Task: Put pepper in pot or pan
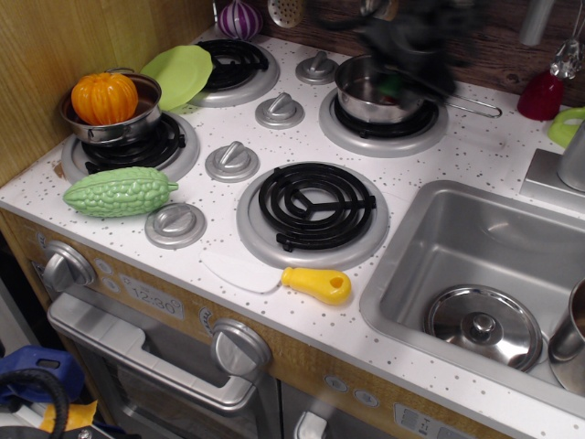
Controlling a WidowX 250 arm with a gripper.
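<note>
The steel saucepan (pixel 358 99) stands on the back right burner, its long thin handle pointing right. My gripper (pixel 402 57) is blurred by motion and hangs right over the pan's mouth. Under its fingers a green patch with a hint of red shows at the pan's opening; this is the pepper (pixel 394 87), still between the fingers and mostly hidden by them. The jaws are about half open around it.
A steel pot with an orange pumpkin (pixel 108 99) sits on the left burner, with a light-green gourd (pixel 119 192) in front of it. A green plate (pixel 178 73), a yellow-handled knife (pixel 315 284), a dark red cup (pixel 539 95) and a sink (pixel 439 229) holding a lid are around.
</note>
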